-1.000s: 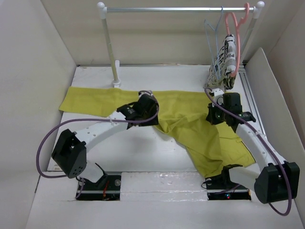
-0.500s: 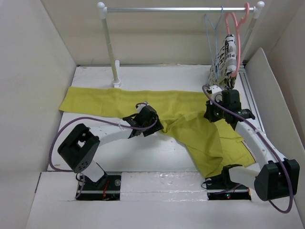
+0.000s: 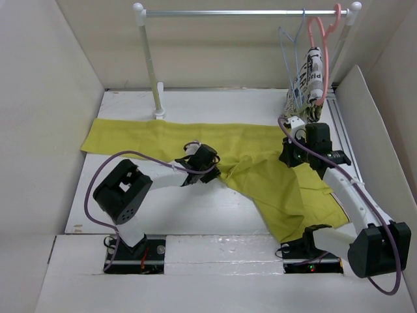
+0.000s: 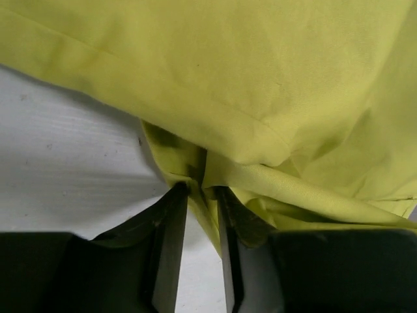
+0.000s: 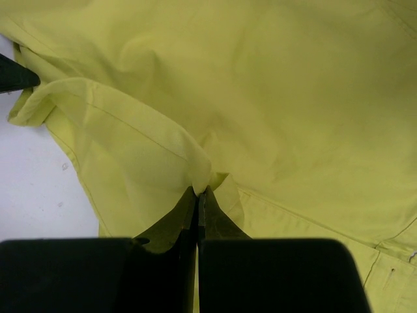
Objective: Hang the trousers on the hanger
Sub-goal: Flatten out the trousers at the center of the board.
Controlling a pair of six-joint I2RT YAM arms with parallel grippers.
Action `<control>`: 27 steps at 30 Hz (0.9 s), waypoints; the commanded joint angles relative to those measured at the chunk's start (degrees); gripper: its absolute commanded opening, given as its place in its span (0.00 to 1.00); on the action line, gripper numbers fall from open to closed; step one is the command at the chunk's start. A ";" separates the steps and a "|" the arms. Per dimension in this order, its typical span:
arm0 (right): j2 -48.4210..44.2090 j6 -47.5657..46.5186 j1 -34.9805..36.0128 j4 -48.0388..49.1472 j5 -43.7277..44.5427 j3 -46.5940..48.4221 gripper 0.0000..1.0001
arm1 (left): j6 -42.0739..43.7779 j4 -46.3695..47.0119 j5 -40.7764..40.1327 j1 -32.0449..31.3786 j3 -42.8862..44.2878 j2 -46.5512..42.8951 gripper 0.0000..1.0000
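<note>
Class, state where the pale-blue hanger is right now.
In the top view, the hanger hangs from the rail at the far right, just left of the pink hanger with its printed cloth.

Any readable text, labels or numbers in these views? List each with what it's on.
"pla": large black letters, cut off by folds, on the black-and-white printed cloth hanging from the pink hanger.
The smaller print on that cloth is too blurred to read.
No text shows on the mustard-yellow trousers in any view.

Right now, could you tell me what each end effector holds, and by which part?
Only one grips the trousers: the left end effector holds nothing yet, its fingers apart at a fold at their near edge; the right end effector pinches a fold mid-cloth.
</note>
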 commanded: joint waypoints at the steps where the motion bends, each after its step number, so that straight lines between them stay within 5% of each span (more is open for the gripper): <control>1: -0.77 -1.31 -1.21 1.28 -1.40 1.49 0.00 | -2.51 -3.52 -3.69 -0.29 -2.30 -2.64 0.25; 5: -0.33 -1.84 -1.75 0.67 -1.75 2.45 0.00 | -2.78 -7.82 -4.66 -0.29 -1.33 -3.42 0.32; 6: -0.24 -1.93 -1.75 0.67 -1.66 2.72 0.00 | -2.87 -7.84 -5.44 -0.29 -1.59 -3.95 0.44; 11: -1.03 -2.46 -2.89 -0.21 -2.19 3.42 0.00 | -3.40 -5.73 -6.15 -0.99 -3.97 -6.24 0.44; 19: -2.61 -2.54 -3.42 -1.00 -3.42 3.60 0.00 | -0.77 -5.56 -4.13 -0.99 3.23 3.51 0.36; 20: -2.87 -2.55 -3.42 -1.44 -3.51 3.60 0.00 | 0.02 -4.16 -3.61 -0.99 4.11 4.73 0.33; 22: -3.31 -2.37 -3.42 -1.71 -3.33 3.42 0.00 | 0.91 -5.10 -3.34 -0.47 5.34 5.79 0.03; 27: -4.02 -1.32 -4.03 -0.74 -3.33 2.46 0.00 | 4.59 -13.80 -6.50 -2.30 9.83 1.77 0.00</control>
